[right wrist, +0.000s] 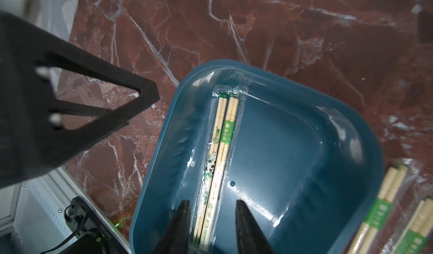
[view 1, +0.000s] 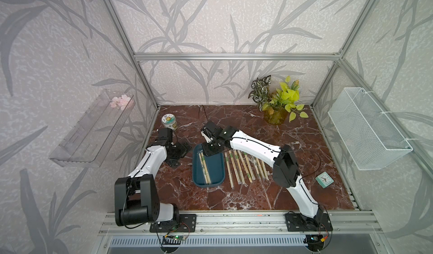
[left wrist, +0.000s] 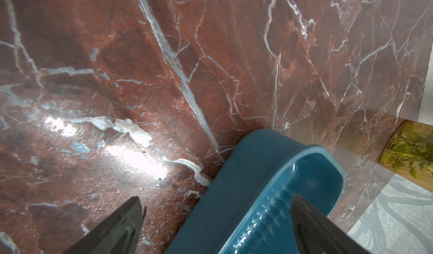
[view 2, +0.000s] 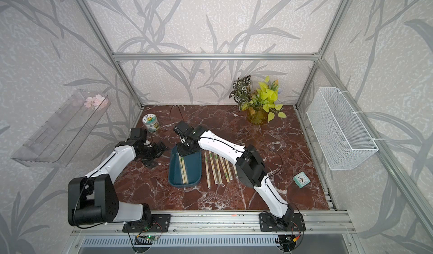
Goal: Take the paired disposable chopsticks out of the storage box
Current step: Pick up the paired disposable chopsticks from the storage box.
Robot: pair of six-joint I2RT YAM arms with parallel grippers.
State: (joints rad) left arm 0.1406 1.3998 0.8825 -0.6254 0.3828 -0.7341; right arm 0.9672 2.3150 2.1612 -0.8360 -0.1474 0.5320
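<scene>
The storage box (view 1: 216, 170), a shallow teal tray, sits toward the near side of the red marble table (view 1: 257, 201), laid lengthwise away from the arm bases. Two of the paired disposable chopsticks (view 1: 204, 169) lie inside it, side by side along its left wall, in clear wrappers with green print. On the table just right of the box lies a row of wrapped pairs (view 1: 243, 168), slightly fanned and roughly parallel to the tray. Their far ends pass under the right arm. Farther right, well apart from them, is a small teal clock (view 1: 324, 179).

The right hand (view 1: 209, 150) hangs over the far end of the box, pointed down into the tray. In the right wrist view its fingers (right wrist: 182, 224) stand apart — one on each side of the two pairs in the box, the wrappers between them. A gap shows beside one finger; whether the other touches the wrapper I cannot tell.

The left hand (view 1: 177, 152) sits low, just beside the box's far left corner. The left wrist view shows its fingers (left wrist: 117, 227) spread wide — one over the table, the other over the corner of the box, closed on nothing.

Behind them a printed can (view 1: 169, 121) stands at the far left, and a leafy plant (view 1: 276, 105) in a yellowish glass pot stands toward the far right corner.
</scene>
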